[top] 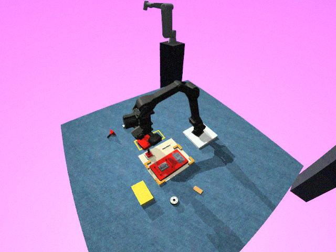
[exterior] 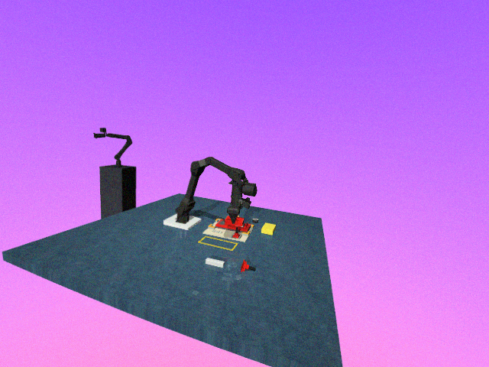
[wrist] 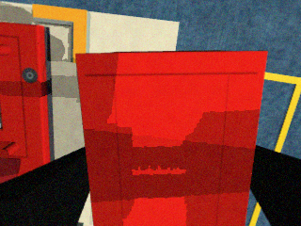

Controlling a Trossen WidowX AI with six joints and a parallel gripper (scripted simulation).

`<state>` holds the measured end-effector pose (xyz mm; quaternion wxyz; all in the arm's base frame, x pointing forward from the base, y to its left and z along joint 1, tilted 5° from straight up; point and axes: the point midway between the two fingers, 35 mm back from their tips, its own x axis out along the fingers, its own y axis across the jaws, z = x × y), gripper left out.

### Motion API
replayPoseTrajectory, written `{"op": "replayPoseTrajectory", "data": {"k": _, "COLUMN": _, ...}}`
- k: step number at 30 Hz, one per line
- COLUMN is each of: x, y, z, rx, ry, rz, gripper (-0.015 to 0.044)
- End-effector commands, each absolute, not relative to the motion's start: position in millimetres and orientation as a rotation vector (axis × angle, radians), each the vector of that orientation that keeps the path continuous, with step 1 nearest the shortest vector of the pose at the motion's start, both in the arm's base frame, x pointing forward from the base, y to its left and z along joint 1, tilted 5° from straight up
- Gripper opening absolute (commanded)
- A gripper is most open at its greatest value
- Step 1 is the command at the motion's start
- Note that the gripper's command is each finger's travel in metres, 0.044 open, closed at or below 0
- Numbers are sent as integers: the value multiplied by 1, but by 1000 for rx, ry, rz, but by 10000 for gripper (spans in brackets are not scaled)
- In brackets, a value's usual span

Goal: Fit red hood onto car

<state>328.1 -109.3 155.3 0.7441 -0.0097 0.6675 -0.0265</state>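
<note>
My gripper (top: pixel 146 137) (exterior: pixel 234 219) (wrist: pixel 171 181) is shut on the red hood (top: pixel 143 142) (exterior: pixel 234 222) (wrist: pixel 165 101), one finger on each side. The hood hangs roof up above the table, beside the chassis and partly over the yellow outline. Its corner holes are hidden. The red chassis (top: pixel 175 163) (wrist: pixel 35 124) sits in the jig (top: pixel 170 141) (wrist: pixel 132 35) between orange corner brackets (top: pixel 177 146) (wrist: pixel 81 35). The engine block (top: pixel 163 166) is on its deck, with small dark pegs around it.
A red piece with a black upright (top: pixel 148 155) stands on the jig plate. A yellow outline (top: pixel 161 134) (wrist: pixel 282 78) lies beside it. Around are a yellow block (top: pixel 142 192) (exterior: pixel 268 228), white ring (top: pixel 174 200), orange block (top: pixel 197 189), white bar (exterior: pixel 215 262) and red-black piece (exterior: pixel 244 266).
</note>
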Motion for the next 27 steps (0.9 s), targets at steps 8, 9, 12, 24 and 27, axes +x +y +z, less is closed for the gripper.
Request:
{"op": "replayPoseTrajectory", "data": {"k": 8, "x": 340, "y": -75, "z": 156, "rx": 1, "ry": 1457, "rz": -76, "gripper": 0}}
{"op": "replayPoseTrajectory", "data": {"k": 9, "x": 341, "y": -71, "z": 156, "rx": 4, "ry": 1458, "rz": -77, "gripper": 0}}
{"op": "replayPoseTrajectory", "data": {"k": 12, "x": 343, "y": -61, "z": 156, "rx": 11, "ry": 1458, "rz": -80, "gripper": 0}}
{"op": "replayPoseTrajectory", "data": {"k": 24, "x": 349, "y": -21, "z": 156, "rx": 39, "ry": 1459, "rz": -95, "gripper": 0}}
{"op": "replayPoseTrajectory", "data": {"k": 27, "x": 349, "y": -11, "z": 156, "rx": 45, "ry": 1460, "rz": -99, "gripper": 0}}
